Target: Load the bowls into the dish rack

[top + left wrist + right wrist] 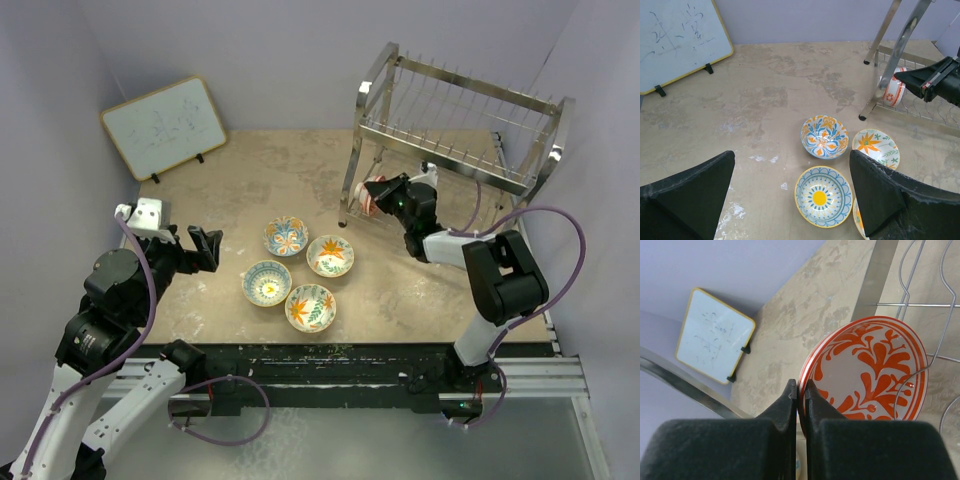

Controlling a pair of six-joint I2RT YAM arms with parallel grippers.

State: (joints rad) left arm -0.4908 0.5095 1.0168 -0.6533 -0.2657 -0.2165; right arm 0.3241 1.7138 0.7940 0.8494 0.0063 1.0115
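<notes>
While the right tool [801, 390] grips the rim of the red-orange bowl [865, 370], that bowl stands on edge among the lower wires of the dish rack [455, 130]. Four more bowls [286, 236] sit on the worktop [260, 180], nearer the open left tool [203, 248], just to its right.

We see a white bowl [870, 365] with red-orange leaf scrolls, a shiny chrome dish rack [901, 47], a mottled beige surface [250, 170], and four cream ones: a blue-and-orange floral bowl [286, 236], an orange-flower bowl [330, 255] with green leaves, a blue-ringed bowl [266, 284] with yellow centre, and a green-leaf bowl [311, 307] with orange blooms.
</notes>
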